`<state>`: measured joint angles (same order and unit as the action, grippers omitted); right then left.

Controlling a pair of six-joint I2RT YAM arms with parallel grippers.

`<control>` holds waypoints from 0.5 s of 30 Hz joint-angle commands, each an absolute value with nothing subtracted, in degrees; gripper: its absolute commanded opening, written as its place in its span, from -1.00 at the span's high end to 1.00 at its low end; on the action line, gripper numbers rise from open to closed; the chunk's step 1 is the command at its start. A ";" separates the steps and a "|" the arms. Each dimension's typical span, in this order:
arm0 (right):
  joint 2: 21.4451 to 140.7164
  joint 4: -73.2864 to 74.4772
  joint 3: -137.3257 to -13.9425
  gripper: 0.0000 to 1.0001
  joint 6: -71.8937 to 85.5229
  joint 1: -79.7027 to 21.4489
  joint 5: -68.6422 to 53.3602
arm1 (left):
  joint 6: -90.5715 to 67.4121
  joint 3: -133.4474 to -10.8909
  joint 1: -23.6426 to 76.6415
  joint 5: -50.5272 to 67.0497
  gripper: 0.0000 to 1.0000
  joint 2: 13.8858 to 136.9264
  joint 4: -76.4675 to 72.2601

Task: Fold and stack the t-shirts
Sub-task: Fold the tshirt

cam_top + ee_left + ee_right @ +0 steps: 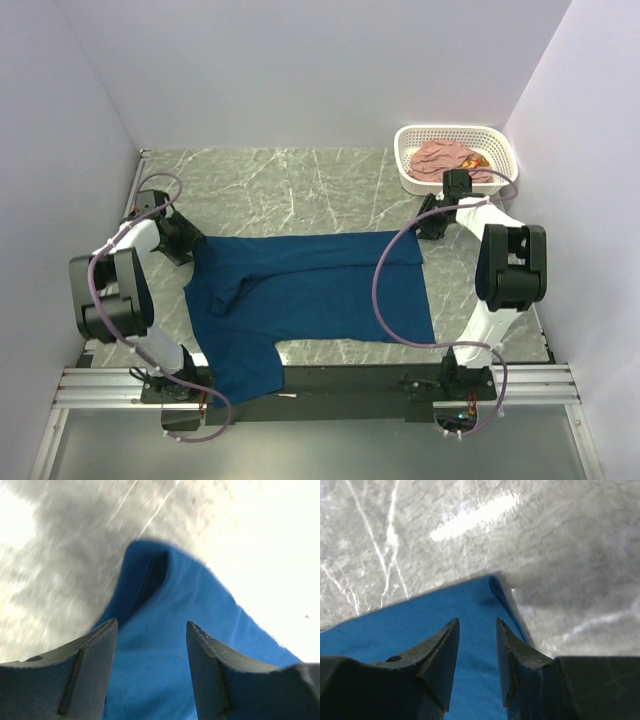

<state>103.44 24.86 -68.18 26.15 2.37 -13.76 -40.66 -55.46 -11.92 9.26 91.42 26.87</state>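
Observation:
A navy blue t-shirt (320, 290) lies spread on the marble table, one sleeve reaching the near edge by the left arm's base. My left gripper (190, 245) hovers at its far left corner, open, with blue cloth (200, 600) below the jaws and nothing between them (152, 622). At the far right corner my right gripper (428, 228) is open too, just over the shirt's hemmed corner (495, 587), its jaws empty (477, 620). A dusty pink t-shirt (445, 155) lies crumpled in the basket.
The white perforated basket (402, 140) stands at the back right, just behind my right wrist. Walls close in the left, back and right sides. A metal rail (330, 385) runs along the near edge, with both arm bases on it.

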 commanded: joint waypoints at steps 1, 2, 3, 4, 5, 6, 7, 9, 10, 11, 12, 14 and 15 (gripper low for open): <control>105.90 21.71 -71.01 0.16 27.16 2.72 -17.04 | -38.41 -59.76 -12.04 10.98 -0.21 94.91 22.41; 106.34 21.53 -71.10 0.17 27.25 2.81 -17.22 | -38.32 -60.11 -12.04 11.07 -0.20 95.62 22.15; 106.61 21.36 -71.10 0.17 27.25 2.81 -17.40 | -38.06 -60.38 -12.04 11.07 -0.18 96.23 21.97; 107.39 21.27 -71.02 0.18 27.16 2.81 -17.40 | -37.88 -60.82 -12.04 11.16 -0.15 97.20 21.89; 107.66 21.18 -71.10 0.18 27.16 2.81 -17.58 | -37.79 -60.91 -12.04 11.25 -0.07 97.64 21.80; 107.93 21.01 -71.02 0.19 27.25 2.90 -17.75 | -37.71 -61.17 -12.04 11.16 -0.06 98.08 21.54; 108.45 20.83 -71.02 0.20 27.16 2.99 -17.75 | -37.36 -61.61 -12.04 11.25 -0.05 98.78 21.45; 108.72 20.48 -70.67 0.21 27.33 3.25 -17.93 | -37.18 -62.22 -12.04 11.08 -0.03 99.49 20.92; 109.07 20.39 -70.58 0.21 27.51 3.34 -17.93 | -36.74 -62.66 -12.04 10.81 0.00 100.10 20.74; 109.33 20.30 -70.49 0.21 27.42 3.34 -17.93 | -36.56 -63.10 -12.04 10.46 0.12 100.37 20.57; 109.42 20.22 -70.31 0.22 27.60 3.43 -18.02 | -36.30 -63.19 -12.04 10.28 0.18 100.72 20.39; 110.04 20.21 -70.14 0.22 27.69 3.60 -17.93 | -35.51 -64.24 -12.04 8.97 0.37 101.95 20.39; 110.21 20.56 -70.14 0.22 27.77 3.86 -17.76 | -35.25 -64.77 -12.13 8.18 0.44 102.39 20.39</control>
<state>108.92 21.82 -68.69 27.44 3.20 -18.13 -37.28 -61.78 -11.92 9.98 101.30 22.48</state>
